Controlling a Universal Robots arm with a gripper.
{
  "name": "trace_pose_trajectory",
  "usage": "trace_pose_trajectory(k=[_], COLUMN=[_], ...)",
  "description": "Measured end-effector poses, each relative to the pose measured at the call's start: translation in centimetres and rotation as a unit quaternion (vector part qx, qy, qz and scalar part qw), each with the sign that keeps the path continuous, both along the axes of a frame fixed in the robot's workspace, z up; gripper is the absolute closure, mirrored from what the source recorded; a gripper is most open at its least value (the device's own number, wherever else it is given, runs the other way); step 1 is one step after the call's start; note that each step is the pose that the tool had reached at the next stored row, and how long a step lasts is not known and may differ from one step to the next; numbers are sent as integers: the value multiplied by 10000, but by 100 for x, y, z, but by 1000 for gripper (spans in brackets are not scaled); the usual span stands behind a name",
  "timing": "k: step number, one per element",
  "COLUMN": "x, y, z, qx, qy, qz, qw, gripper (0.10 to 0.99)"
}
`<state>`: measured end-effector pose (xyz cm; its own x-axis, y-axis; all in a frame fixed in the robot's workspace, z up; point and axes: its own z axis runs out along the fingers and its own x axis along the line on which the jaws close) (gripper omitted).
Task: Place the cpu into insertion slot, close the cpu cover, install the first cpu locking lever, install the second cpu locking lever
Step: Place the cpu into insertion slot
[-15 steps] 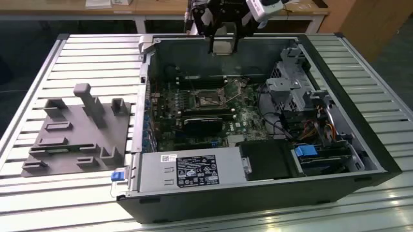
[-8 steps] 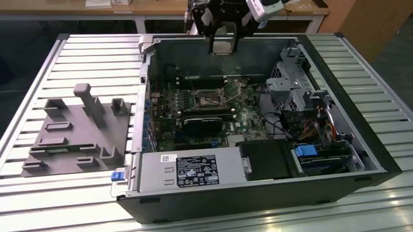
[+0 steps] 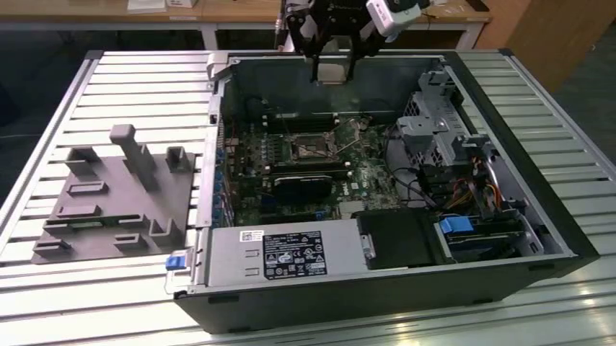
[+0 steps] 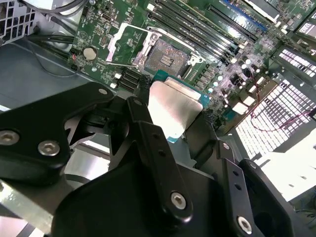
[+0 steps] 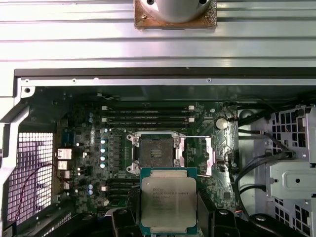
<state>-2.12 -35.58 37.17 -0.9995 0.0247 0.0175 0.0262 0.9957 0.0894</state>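
My gripper (image 3: 331,66) hangs above the far side of the open computer case, shut on the cpu (image 3: 330,72), a flat square chip with a pale metal top. In both wrist views the cpu (image 5: 169,202) (image 4: 174,106) sits between the black fingers (image 4: 143,118), clear of the board. The insertion slot (image 5: 153,150) (image 4: 168,57) (image 3: 310,145) lies bare on the green motherboard, a short way from the chip. The cpu cover (image 5: 205,155) (image 4: 129,42) is swung open beside the slot.
A grey power-supply box (image 3: 279,252) fills the case's near side, with a black rounded block (image 3: 298,186) between it and the slot. A metal drive cage (image 3: 443,130) and cables stand at the exterior view's right. A grey fixture (image 3: 115,202) lies on the slatted table (image 3: 125,79).
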Motion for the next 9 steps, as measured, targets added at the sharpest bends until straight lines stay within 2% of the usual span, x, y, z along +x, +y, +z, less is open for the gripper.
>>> trace_pose_trajectory(k=[9], x=[-3], y=[0], z=[-164], qx=[1], qy=[-1], qz=[0], qw=[10000], gripper=[545])
